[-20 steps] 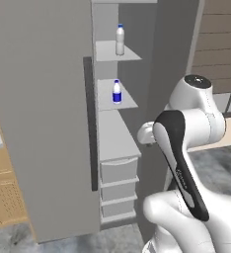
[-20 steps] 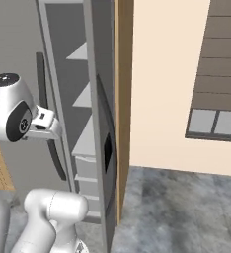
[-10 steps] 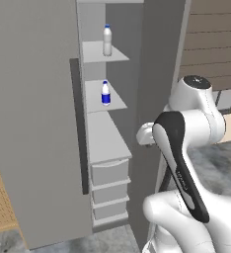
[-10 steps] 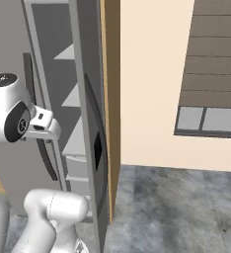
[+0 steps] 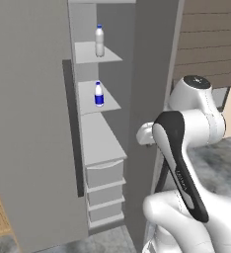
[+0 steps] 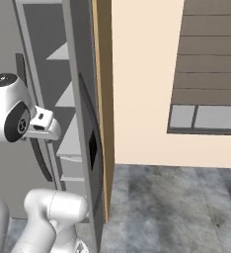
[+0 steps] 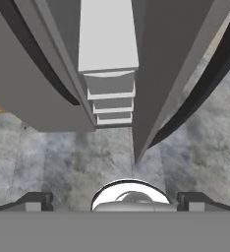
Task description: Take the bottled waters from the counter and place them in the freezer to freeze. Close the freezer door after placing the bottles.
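Grey freezer door (image 5: 149, 99) stands ajar just beside my claw (image 7: 115, 199), jaws spread wide and empty. Both bottles (image 5: 99, 94) sit upright on freezer (image 5: 100, 143) shelves (far above the claw).

Freezer door (image 5: 149, 99) matt grey, smooth. Shelves (image 5: 95, 52) plain white plastic; bottles (image 5: 99, 95) whitish plastic. Floor (image 6: 176, 207) mottled grey stone.

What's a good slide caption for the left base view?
Two bottles shelved in the open freezer; door still ajar.
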You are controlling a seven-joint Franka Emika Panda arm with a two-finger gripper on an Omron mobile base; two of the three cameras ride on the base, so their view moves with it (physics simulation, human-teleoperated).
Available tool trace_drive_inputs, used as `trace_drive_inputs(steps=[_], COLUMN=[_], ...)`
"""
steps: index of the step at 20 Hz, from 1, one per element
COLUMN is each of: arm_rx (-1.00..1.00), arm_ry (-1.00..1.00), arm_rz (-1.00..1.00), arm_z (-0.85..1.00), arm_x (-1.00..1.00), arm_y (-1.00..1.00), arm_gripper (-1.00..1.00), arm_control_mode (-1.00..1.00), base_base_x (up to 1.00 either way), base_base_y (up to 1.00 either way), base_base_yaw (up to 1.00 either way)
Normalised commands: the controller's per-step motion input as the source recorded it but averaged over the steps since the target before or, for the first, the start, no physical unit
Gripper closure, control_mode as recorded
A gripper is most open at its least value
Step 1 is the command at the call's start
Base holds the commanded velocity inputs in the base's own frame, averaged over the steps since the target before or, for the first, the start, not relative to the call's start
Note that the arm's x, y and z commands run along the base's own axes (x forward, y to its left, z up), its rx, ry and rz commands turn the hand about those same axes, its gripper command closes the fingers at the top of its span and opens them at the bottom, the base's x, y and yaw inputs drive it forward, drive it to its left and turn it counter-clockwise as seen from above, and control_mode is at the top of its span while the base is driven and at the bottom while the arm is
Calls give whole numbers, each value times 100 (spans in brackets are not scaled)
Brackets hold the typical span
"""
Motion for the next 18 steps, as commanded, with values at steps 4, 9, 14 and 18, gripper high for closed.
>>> trace_drive_inputs(steps=[4, 9, 14, 18], arm_rx=[0, 0, 0, 0], arm_ry=[0, 0, 0, 0], arm_rz=[0, 0, 0, 0], arm_z=[0, 0, 0, 0], arm_x=[0, 0, 0, 0], arm_y=[0, 0, 0, 0], arm_gripper=[-100, -100, -100, -100], arm_control_mode=[100, 100, 100, 100], base_base_x=[1, 0, 0, 2], base_base_y=[-46, -54, -11, 22], base_base_yaw=[1, 2, 0, 4])
